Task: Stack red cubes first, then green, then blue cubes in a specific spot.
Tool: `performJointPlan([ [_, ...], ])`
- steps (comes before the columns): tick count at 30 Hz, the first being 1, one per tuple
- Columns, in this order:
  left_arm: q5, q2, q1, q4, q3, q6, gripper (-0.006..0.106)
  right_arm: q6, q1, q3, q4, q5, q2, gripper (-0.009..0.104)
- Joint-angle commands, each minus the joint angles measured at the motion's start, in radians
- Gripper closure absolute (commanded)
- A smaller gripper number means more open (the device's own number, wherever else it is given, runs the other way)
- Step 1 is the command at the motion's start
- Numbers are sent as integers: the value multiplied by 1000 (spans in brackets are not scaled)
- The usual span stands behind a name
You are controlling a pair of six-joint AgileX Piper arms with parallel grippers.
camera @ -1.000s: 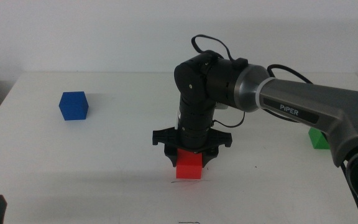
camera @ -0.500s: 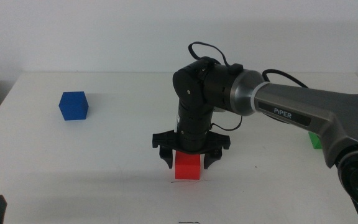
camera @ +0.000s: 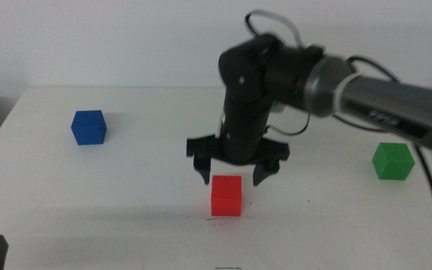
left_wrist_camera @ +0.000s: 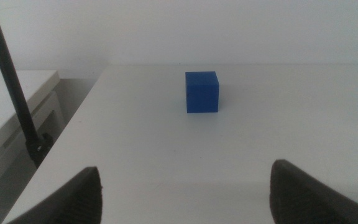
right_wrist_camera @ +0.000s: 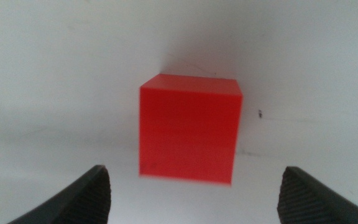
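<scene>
The red cube (camera: 226, 196) rests on the white table at the front centre, over a short thin dark line (camera: 217, 219) that marks the spot. My right gripper (camera: 234, 175) hangs open just above and behind it, its fingers clear of the cube's sides. In the right wrist view the red cube (right_wrist_camera: 189, 129) lies free between the spread jaws. The blue cube (camera: 89, 127) stands at the far left, also seen as the blue cube (left_wrist_camera: 202, 91) in the left wrist view. The green cube (camera: 393, 160) sits at the right. My left gripper (left_wrist_camera: 185, 190) waits open at the near left edge.
The right arm (camera: 373, 101) reaches in from the right over the table, with its cables (camera: 276, 22) looping above the wrist. A dark rod (left_wrist_camera: 14, 93) and a lower white ledge (left_wrist_camera: 11, 106) stand past the table's left edge.
My right gripper has opened, let go of the red cube and lifted off it. The cube stays on the marked spot. The arm's move has uncovered the green cube.
</scene>
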Motion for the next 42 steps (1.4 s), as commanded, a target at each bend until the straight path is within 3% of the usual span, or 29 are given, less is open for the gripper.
performJointPlan([
  [1, -83, -26, -4, -9, -1, -2, 10, -16, -2, -31, -19, 18, -114, 6],
  [8, -83, -26, -4, -9, -1, -2, 10, -144, -62, -28, -45, 35, -259, 6],
  [16, -83, -26, -4, -9, -1, -2, 10, -274, -285, 40, -134, 41, -397, 6],
  [20, -83, -26, -4, -9, -1, -2, 10, -274, -406, 183, -99, -42, -488, 6],
  [25, -83, -26, -4, -9, -1, -2, 10, -388, -585, 303, 4, -47, -521, 6],
  [31, -83, -26, -4, -9, -1, -2, 10, -583, -662, 340, -7, -101, -472, 6],
  [42, -83, -26, -4, -9, -1, -2, 10, -633, -690, 340, -19, -203, -296, 6],
])
